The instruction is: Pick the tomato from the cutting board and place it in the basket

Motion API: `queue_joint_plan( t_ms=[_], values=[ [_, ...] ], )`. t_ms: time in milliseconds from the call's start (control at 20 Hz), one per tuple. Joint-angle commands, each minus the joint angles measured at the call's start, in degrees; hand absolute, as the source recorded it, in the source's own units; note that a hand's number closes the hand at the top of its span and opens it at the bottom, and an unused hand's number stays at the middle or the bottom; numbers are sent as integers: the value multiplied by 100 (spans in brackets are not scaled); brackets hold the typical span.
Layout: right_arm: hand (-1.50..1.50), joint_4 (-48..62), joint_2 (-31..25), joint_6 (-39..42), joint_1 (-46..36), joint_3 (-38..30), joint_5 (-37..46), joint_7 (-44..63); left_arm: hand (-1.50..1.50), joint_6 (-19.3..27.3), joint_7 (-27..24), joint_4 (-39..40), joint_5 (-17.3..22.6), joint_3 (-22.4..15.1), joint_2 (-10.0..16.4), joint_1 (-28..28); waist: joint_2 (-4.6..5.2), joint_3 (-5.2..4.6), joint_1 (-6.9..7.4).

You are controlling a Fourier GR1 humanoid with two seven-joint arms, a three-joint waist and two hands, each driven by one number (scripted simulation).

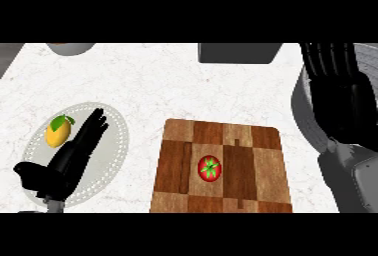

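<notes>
A red tomato (210,168) with a green stem lies near the middle of the chequered wooden cutting board (258,165). The basket is the grey tub at the right edge; the pale, flat dish (114,150) at the left is a plate, and a yellow lemon (58,132) sits on it. My left hand (70,160) is open above the plate, fingers straight and pointing away from me. My right hand (336,85) is raised at the right edge, fingers straight and pointing up, well clear of the tomato.
A dark grey box (238,52) stands at the counter's far edge. A pale bowl (70,47) shows at the far left corner. My right forearm (354,170) fills the right side beside the board.
</notes>
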Motion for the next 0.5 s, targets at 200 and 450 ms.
queue_joint_plan(
  t_ms=[200, 450],
  values=[
    [150, 1339, 197, 1629, -847, 293, -834, -320, 0, 205, 346, 653, -70, 772, 419, -719, 205, 243, 412],
    [-150, 659, -294, 2372, -1091, 2196, 1578, -1244, 0, 307, 660, 833, -85, 608, 282, -756, 100, 224, 356]
  ],
)
